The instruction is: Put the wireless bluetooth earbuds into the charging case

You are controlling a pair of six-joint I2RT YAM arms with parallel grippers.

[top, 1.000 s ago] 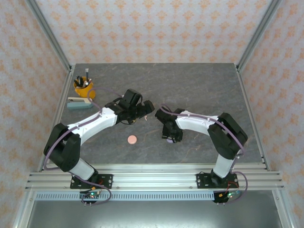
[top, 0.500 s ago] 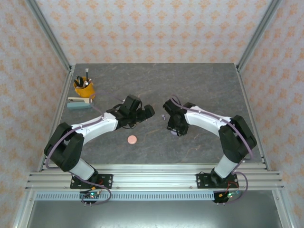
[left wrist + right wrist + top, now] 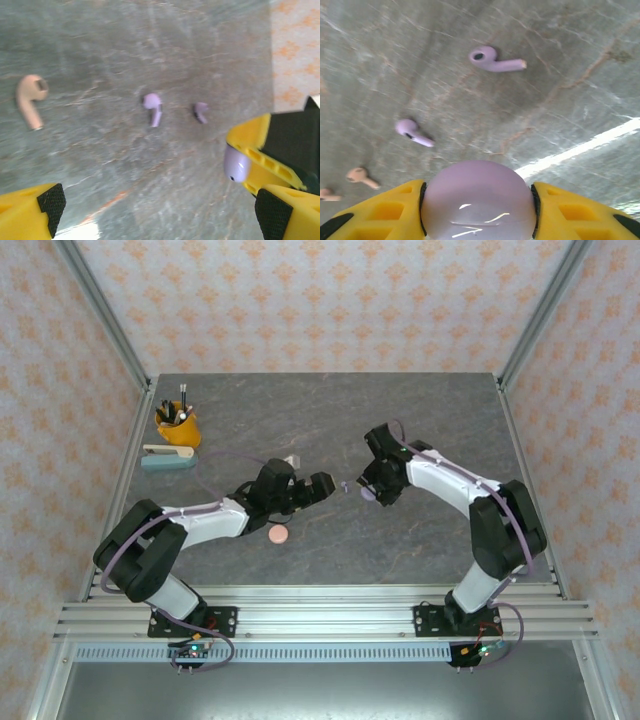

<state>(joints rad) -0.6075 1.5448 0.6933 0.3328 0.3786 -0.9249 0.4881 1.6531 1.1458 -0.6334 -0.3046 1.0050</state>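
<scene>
My right gripper [image 3: 479, 205] is shut on a round lilac charging case [image 3: 479, 197], held just above the table; from above, the right gripper [image 3: 372, 491] is right of centre. On the grey table beyond it lie two lilac earbuds [image 3: 495, 60] [image 3: 412, 132] and, farther left, two pale pink earbuds [image 3: 362, 176] [image 3: 326, 194]. My left gripper [image 3: 162, 212] is open with nothing between its fingers; in the top view the left gripper [image 3: 321, 483] points at the right one. In the left wrist view lie a pink earbud [image 3: 31, 100], two lilac earbuds [image 3: 153, 107] [image 3: 200, 112], and the held case [image 3: 235, 162].
A round pink case [image 3: 278, 533] lies shut on the table near the left arm. An orange cup of pens [image 3: 177, 423] and a teal-and-white stapler-like object [image 3: 166, 456] stand at the far left. Metal frame posts line the table's sides.
The right gripper has carried the lilac case away from the near edge, toward the table's centre and the earbuds. The left gripper has swung right and nearer, still open.
</scene>
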